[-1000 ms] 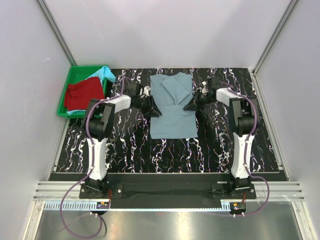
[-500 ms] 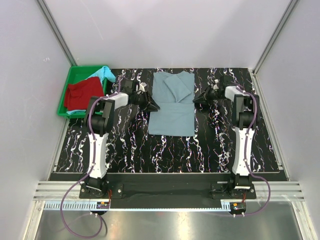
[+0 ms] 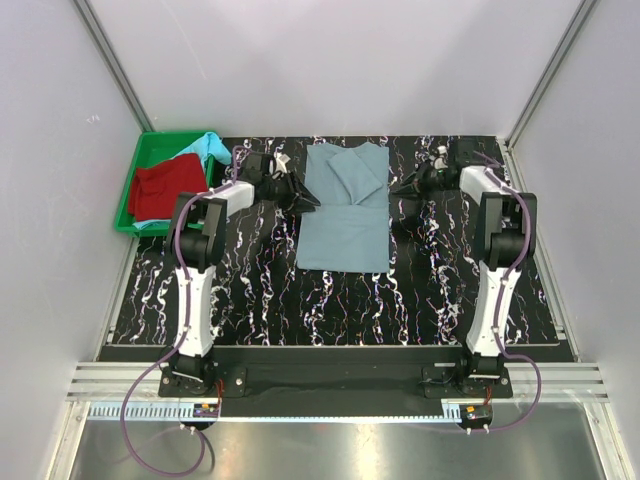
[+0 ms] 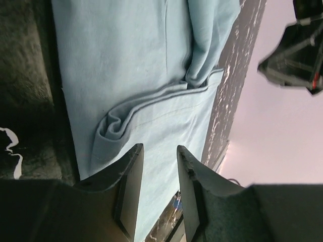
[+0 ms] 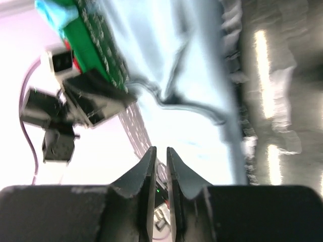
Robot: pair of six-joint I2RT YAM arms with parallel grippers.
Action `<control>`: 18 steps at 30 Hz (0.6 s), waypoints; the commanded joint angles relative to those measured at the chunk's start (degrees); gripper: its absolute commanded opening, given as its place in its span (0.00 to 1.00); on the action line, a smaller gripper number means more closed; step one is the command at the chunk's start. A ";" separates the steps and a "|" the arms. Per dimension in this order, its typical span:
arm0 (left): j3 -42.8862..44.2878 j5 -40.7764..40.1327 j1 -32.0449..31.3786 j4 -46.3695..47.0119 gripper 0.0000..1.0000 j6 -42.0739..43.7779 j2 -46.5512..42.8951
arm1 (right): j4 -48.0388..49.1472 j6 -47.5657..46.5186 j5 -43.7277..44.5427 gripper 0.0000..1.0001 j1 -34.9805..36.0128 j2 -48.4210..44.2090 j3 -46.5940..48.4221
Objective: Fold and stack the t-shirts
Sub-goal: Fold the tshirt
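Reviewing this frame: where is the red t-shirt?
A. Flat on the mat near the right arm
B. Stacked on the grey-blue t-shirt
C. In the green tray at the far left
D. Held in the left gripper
C: the overhead view shows the red t-shirt lying inside the green tray at the far left, off the patterned mat and away from the grey-blue t-shirt in the middle.

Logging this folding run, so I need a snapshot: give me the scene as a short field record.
grey-blue t-shirt: flat on table, sleeves folded inward
red t-shirt: in green tray
turquoise t-shirt: in tray, at its far right corner
left gripper: open, empty, beside grey-blue shirt's left edge
right gripper: jaws slightly apart, empty
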 commanded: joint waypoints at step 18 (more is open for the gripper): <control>-3.08 -1.81 2.14 -2.99 0.37 6.43 -1.02 | 6.04 -0.94 0.18 0.28 -1.27 4.71 -4.20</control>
